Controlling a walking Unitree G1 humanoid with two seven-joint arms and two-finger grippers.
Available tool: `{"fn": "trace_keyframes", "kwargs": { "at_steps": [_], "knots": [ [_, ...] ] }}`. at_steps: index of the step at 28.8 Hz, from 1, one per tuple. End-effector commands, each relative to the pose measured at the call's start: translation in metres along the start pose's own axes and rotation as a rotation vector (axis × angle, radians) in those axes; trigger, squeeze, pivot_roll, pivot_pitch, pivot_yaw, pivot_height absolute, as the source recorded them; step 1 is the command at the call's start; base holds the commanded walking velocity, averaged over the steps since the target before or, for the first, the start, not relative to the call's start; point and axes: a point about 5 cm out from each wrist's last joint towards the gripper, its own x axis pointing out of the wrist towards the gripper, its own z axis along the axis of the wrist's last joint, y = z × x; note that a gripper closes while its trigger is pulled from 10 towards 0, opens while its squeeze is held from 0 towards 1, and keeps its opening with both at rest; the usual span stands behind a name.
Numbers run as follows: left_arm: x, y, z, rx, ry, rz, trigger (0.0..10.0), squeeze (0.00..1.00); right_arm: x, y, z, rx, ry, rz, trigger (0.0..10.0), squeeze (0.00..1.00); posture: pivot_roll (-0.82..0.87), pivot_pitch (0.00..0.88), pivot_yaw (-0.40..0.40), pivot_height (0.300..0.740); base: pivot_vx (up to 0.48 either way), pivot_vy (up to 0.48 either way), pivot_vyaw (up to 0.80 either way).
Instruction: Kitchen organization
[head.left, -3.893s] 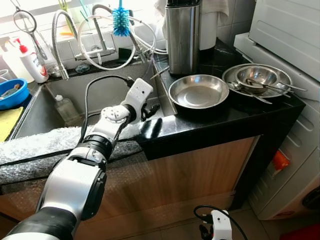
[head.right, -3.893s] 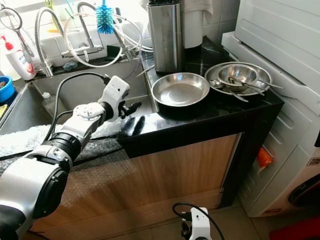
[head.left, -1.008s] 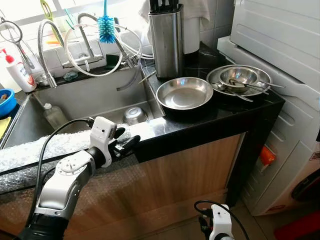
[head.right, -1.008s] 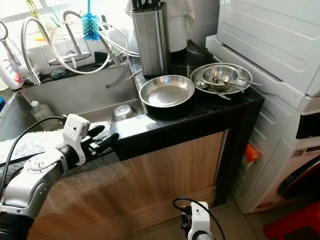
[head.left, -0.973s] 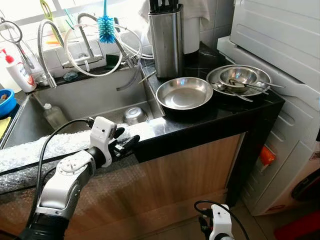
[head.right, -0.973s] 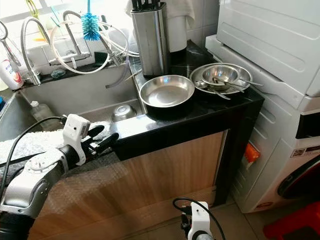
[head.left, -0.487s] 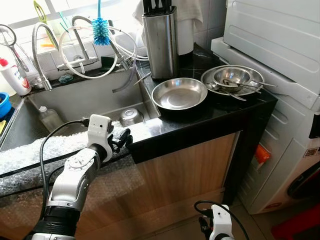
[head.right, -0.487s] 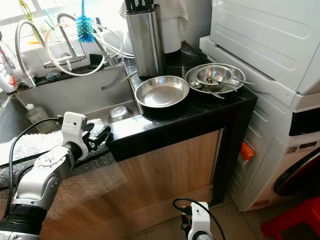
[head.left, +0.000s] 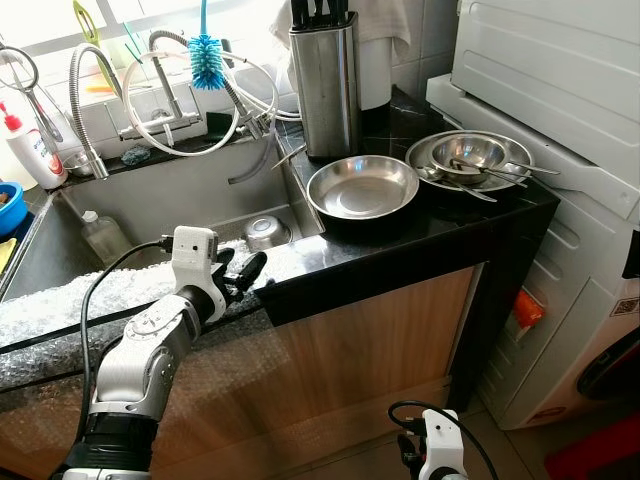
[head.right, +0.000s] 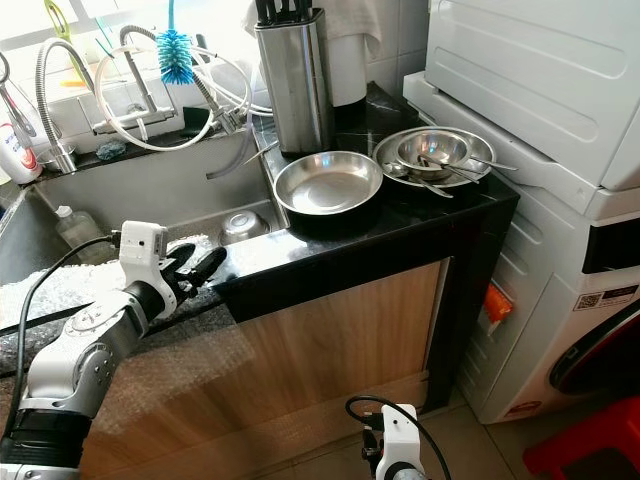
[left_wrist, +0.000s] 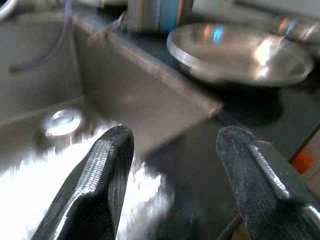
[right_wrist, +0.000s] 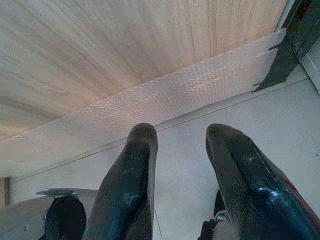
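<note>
Just beyond left hand (head.left: 243, 272): steel pan (head.left: 362, 188).

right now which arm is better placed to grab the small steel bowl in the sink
Left, probably. The left tool is open at the sink's front edge, close to the small steel bowl. The right tool hangs low by the floor, facing the cabinet.

Open lane over the bare front strip of the black worktop (head.left: 400, 245), ahead of the wide steel pan (head.left: 361, 188). Blocked further back by the knife block (head.left: 325, 78), on the right by stacked bowls (head.left: 470, 158) and the washer (head.left: 560, 90). Room down into the sink (head.left: 160, 205) past the small bowl (head.left: 264, 233); hoses (head.left: 215, 90) crowd the tap end.
</note>
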Motion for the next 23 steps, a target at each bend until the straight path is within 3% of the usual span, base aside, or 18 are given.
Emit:
{"fn": "trace_keyframes", "kwargs": {
  "at_steps": [1, 6, 9, 14, 17, 20, 23],
  "knots": [
    [-0.004, 0.004, 0.017, 0.014, -0.052, -0.022, 10.0, 0.00, 0.001, 0.005, 0.002, 0.010, -0.001, 0.016, 10.0, 0.00, 0.00, 0.000, 0.147, 0.740, 0.000, 0.000, 0.00],
    [-0.004, 0.009, 0.029, -0.044, -0.138, 0.011, 10.0, 0.00, 0.002, 0.005, 0.003, 0.009, -0.003, 0.018, 10.0, 0.00, 0.00, 0.000, 0.144, 0.740, 0.000, 0.000, 0.00],
    [0.000, 0.016, 0.032, -0.006, -0.185, 0.139, 10.0, 0.00, 0.002, 0.005, 0.003, 0.005, -0.003, 0.018, 10.0, 0.00, 0.00, 0.000, 0.142, 0.740, 0.000, 0.000, 0.00],
    [0.003, 0.021, 0.023, 0.046, -0.168, 0.274, 10.0, 0.00, 0.002, 0.005, 0.003, 0.004, -0.005, 0.018, 10.0, 0.00, 0.00, 0.000, 0.143, 0.740, 0.000, 0.000, 0.00],
    [0.003, 0.021, 0.021, 0.046, -0.165, 0.284, 10.0, 0.00, 0.002, 0.005, 0.004, 0.005, -0.006, 0.018, 10.0, 0.00, 0.00, 0.000, 0.143, 0.740, 0.000, 0.000, 0.00],
    [0.001, 0.030, 0.007, 0.085, -0.145, 0.432, 10.0, 0.00, 0.002, 0.006, 0.004, 0.003, -0.011, 0.021, 10.0, 0.00, 0.00, 0.000, 0.146, 0.740, 0.000, 0.000, 0.00],
    [0.000, 0.031, 0.001, 0.104, -0.141, 0.458, 10.0, 0.00, 0.002, 0.006, 0.004, 0.003, -0.011, 0.019, 10.0, 0.00, 0.00, 0.000, 0.145, 0.740, 0.000, 0.000, 0.00]
  ]
}}
